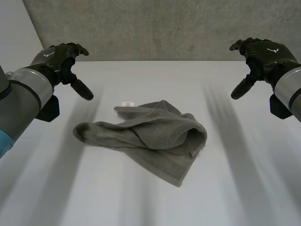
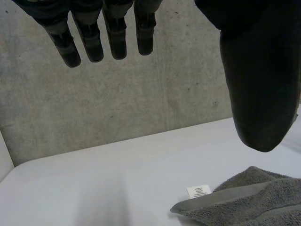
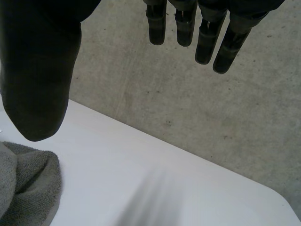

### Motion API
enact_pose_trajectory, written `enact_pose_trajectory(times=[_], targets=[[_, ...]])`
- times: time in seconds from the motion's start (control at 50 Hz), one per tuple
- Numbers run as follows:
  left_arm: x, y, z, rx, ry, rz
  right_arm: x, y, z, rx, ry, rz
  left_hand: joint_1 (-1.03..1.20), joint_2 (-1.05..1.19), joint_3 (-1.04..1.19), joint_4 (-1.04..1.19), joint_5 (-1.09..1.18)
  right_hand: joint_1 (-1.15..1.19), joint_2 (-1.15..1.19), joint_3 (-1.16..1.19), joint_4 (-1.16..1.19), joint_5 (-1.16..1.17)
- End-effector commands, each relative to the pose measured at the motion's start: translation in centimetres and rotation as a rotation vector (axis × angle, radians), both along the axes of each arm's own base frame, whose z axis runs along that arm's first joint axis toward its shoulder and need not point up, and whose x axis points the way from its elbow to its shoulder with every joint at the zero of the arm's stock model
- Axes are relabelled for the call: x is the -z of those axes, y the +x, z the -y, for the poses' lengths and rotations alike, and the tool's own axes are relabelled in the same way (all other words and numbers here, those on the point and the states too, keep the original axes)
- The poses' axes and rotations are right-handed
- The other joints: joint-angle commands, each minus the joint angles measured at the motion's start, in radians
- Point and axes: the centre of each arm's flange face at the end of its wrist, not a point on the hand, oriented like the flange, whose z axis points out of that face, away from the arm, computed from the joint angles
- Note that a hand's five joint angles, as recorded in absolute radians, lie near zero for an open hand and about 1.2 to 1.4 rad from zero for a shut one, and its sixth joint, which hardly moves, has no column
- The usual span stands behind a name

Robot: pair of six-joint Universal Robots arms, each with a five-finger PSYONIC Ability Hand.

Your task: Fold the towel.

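A grey towel [image 1: 150, 134] lies crumpled in the middle of the white table [image 1: 235, 188], with a small white label [image 1: 127, 104] at its far edge. My left hand [image 1: 61, 59] hovers above the table's far left, fingers straight and thumb spread, holding nothing. My right hand [image 1: 261, 54] hovers at the far right, likewise open and apart from the cloth. In the left wrist view the fingers [image 2: 106, 37] and thumb [image 2: 258, 80] are spread above the towel [image 2: 244, 202] and its label [image 2: 199, 191]. In the right wrist view the fingers [image 3: 197, 28] and thumb [image 3: 40, 80] stand apart beside the towel [image 3: 28, 188].
A grey concrete wall [image 1: 164, 23] rises behind the table's far edge. Bare tabletop surrounds the towel on all sides.
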Motion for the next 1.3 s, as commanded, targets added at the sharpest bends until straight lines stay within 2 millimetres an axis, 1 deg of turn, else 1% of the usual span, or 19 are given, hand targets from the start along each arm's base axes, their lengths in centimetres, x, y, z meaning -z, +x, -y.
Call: enact_pose_trajectory(times=[0.02, 0.18, 0.28, 0.38, 0.4, 0.44, 0.5, 0.6, 0.8, 0.82, 0.84, 0.86, 0.88, 0.9, 0.94, 1.06, 1.2, 1.24, 1.3], targets=[[0.2, -0.2, 0.2, 0.005, -0.012, -0.005, -0.4, 0.3, -0.1, -0.024, -0.007, 0.004, -0.105, -0.080, -0.042, -0.056, -0.038, -0.066, -0.076, -0.051, -0.078, -0.061], [2.1, -1.5, 0.6, 0.126, 0.022, -0.001, -1.1, 0.8, -1.7, -0.122, 0.038, -0.048, -0.093, -0.069, -0.042, -0.056, -0.026, -0.066, -0.076, -0.051, -0.078, -0.061], [4.9, -2.2, 1.4, 0.181, 0.077, 0.061, -0.7, 1.2, -3.1, -0.203, 0.090, -0.122, -0.090, -0.066, -0.042, -0.056, -0.023, -0.066, -0.076, -0.051, -0.078, -0.061], [8.7, -2.4, 3.0, 0.191, 0.117, 0.150, 0.1, 1.3, -3.3, -0.216, 0.116, -0.143, -0.096, -0.072, -0.042, -0.056, -0.029, -0.066, -0.076, -0.051, -0.078, -0.061], [8.7, -2.4, 3.0, 0.191, 0.117, 0.150, 0.1, 1.3, -3.3, -0.216, 0.116, -0.143, -0.096, -0.072, -0.042, -0.056, -0.029, -0.066, -0.076, -0.051, -0.078, -0.061], [10.7, -2.6, 3.7, 0.197, 0.138, 0.168, 1.0, 1.8, -3.4, -0.224, 0.147, -0.147, -0.090, -0.066, -0.042, -0.056, -0.023, -0.066, -0.076, -0.051, -0.078, -0.061], [11.5, -2.7, 4.0, 0.199, 0.141, 0.175, 1.7, 2.2, -3.5, -0.236, 0.167, -0.144, -0.081, -0.057, -0.042, -0.056, -0.014, -0.066, -0.076, -0.051, -0.078, -0.061], [14.2, -3.2, 5.2, 0.201, 0.146, 0.201, 4.8, 4.1, -4.6, -0.274, 0.258, -0.102, 0.000, 0.025, -0.042, -0.056, 0.067, -0.066, -0.076, -0.051, -0.078, -0.061], [18.0, -3.8, 6.6, 0.217, 0.117, 0.265, 10.7, 5.3, -4.1, -0.258, 0.351, -0.095, 0.124, 0.148, -0.042, -0.056, 0.191, -0.004, -0.013, -0.051, -0.078, 0.002], [18.2, -3.8, 6.7, 0.217, 0.116, 0.271, 11.2, 5.4, -4.0, -0.258, 0.364, -0.100, 0.284, 0.308, -0.042, -0.056, 0.351, 0.145, 0.135, -0.051, -0.078, 0.151], [18.2, -3.8, 6.7, 0.217, 0.116, 0.271, 11.2, 5.4, -4.0, -0.258, 0.364, -0.100, 0.286, 0.310, -0.042, -0.056, 0.353, 0.147, 0.137, -0.051, -0.078, 0.152], [18.2, -3.8, 6.7, 0.217, 0.116, 0.271, 11.5, 5.4, -3.9, -0.258, 0.370, -0.101, 0.286, 0.310, -0.042, -0.056, 0.353, 0.312, 0.302, -0.051, -0.078, 0.318], [18.3, -3.8, 6.7, 0.220, 0.116, 0.274, 11.5, 5.3, -3.8, -0.254, 0.370, -0.098, 0.539, 0.563, -0.042, -0.056, 0.605, 0.468, 0.458, -0.051, -0.078, 0.474], [18.1, -3.8, 6.7, 0.219, 0.112, 0.273, 11.5, 5.3, -3.8, -0.254, 0.370, -0.098, 0.652, 0.676, -0.042, -0.056, 0.718, 0.469, 0.460, -0.051, -0.078, 0.475], [18.0, -3.9, 6.7, 0.224, 0.108, 0.272, 11.4, 5.3, -3.7, -0.263, 0.363, -0.097, 0.734, 0.758, -0.042, -0.056, 0.801, 0.765, 0.755, -0.051, -0.078, 0.771], [16.2, -3.3, 5.5, 0.231, 0.146, 0.286, 11.2, 5.2, -4.0, -0.284, 0.357, -0.132, 0.952, 0.976, -0.042, -0.056, 1.019, 0.863, 0.853, -0.051, -0.078, 0.869], [15.5, -2.3, 3.0, 0.268, 0.282, 0.345, 12.0, 3.9, -6.1, -0.411, 0.304, -0.485, 0.993, 1.018, -0.042, -0.056, 1.060, 0.872, 0.862, -0.051, -0.078, 0.877], [15.8, -2.1, 2.2, 0.310, 0.331, 0.387, 12.2, 3.6, -6.2, -0.435, 0.300, -0.547, 1.095, 1.120, -0.042, -0.056, 1.162, 0.881, 0.871, -0.051, -0.078, 0.886], [16.1, -1.8, 2.1, 0.335, 0.342, 0.421, 12.1, 3.5, -6.4, -0.474, 0.272, -0.624, 1.096, 1.120, -0.042, -0.056, 1.163, 1.063, 1.053, -0.051, -0.078, 1.068]])
